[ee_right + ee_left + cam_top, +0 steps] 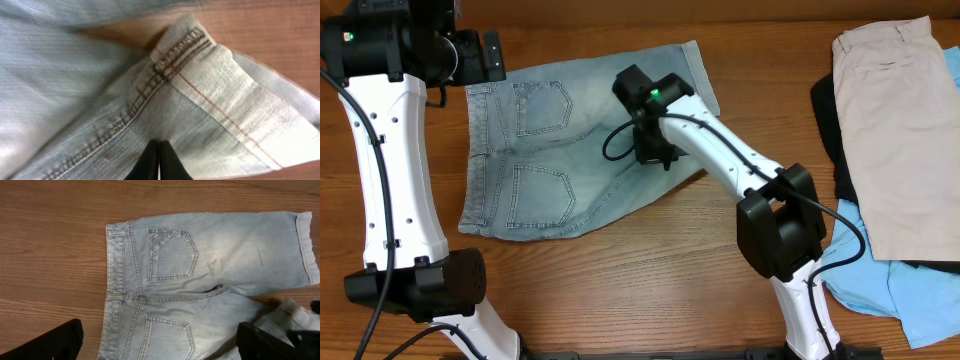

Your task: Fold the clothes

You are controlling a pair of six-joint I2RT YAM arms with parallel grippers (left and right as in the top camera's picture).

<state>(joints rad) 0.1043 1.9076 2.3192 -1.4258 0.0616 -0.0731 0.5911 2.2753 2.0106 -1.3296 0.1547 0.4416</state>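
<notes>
Nothing readable is showing up in any of the views. The denim shorts [555, 150] aren't displaying any legible label, brand or number; only the stitching is coming through.

a wooden table [650, 270] fills the overhead view, mid-brown, its grain running side to side. the same wood shows in both wrist views, slightly blurred in the right one.
</notes>
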